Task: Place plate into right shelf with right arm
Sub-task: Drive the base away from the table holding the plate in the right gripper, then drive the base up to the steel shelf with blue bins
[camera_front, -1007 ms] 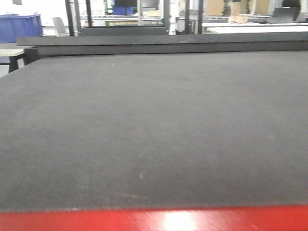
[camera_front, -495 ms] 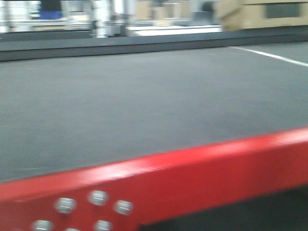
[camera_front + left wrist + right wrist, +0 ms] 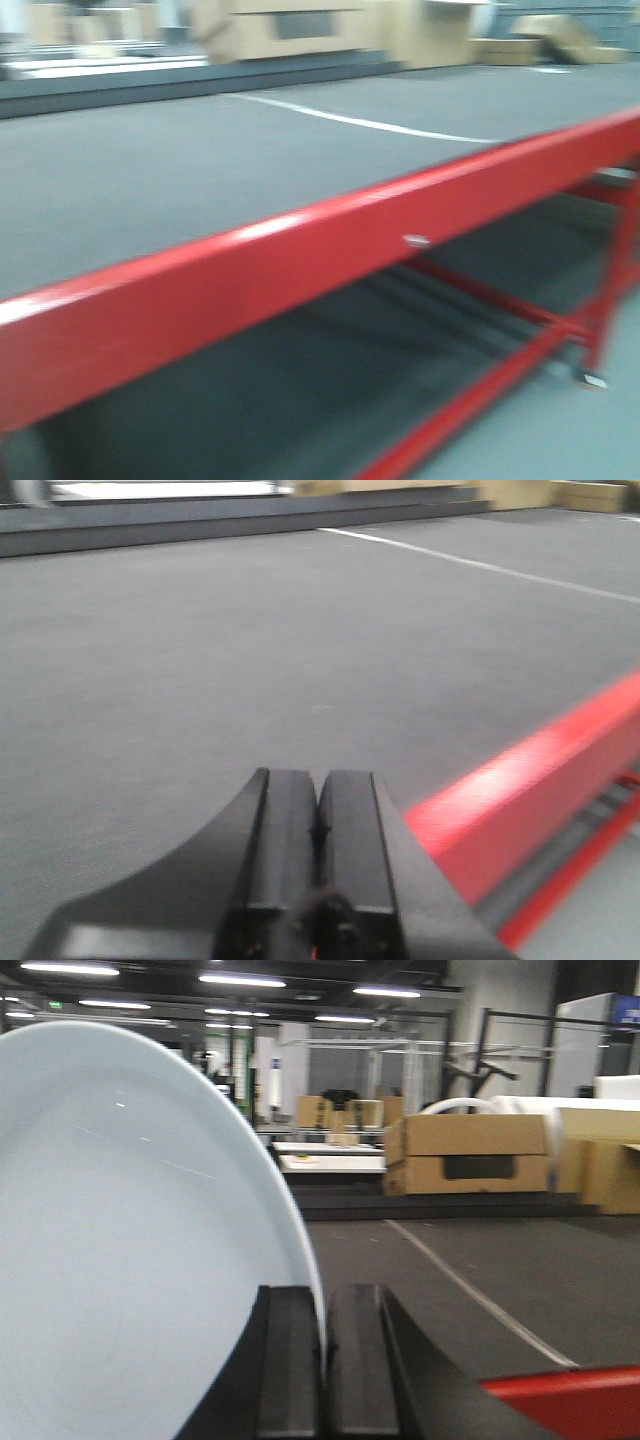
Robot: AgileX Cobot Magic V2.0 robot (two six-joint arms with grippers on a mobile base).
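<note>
The white plate (image 3: 120, 1260) fills the left half of the right wrist view, standing on edge. My right gripper (image 3: 324, 1292) is shut on its rim, one black finger on each side. In the left wrist view my left gripper (image 3: 318, 778) is shut with nothing between its fingers, held low over the dark grey table top (image 3: 200, 660). The right shelf is out of view. Neither gripper shows in the front view.
The red-framed table (image 3: 300, 250) with its grey top runs across the front view, its red legs and crossbars (image 3: 520, 350) below on the right. Cardboard boxes (image 3: 470, 1155) stand beyond the table. A white line (image 3: 360, 122) crosses the grey surface.
The front view has swung to the right: the red table edge, flat along the bottom before, now runs diagonally, and the table's legs and the floor have come into sight.
</note>
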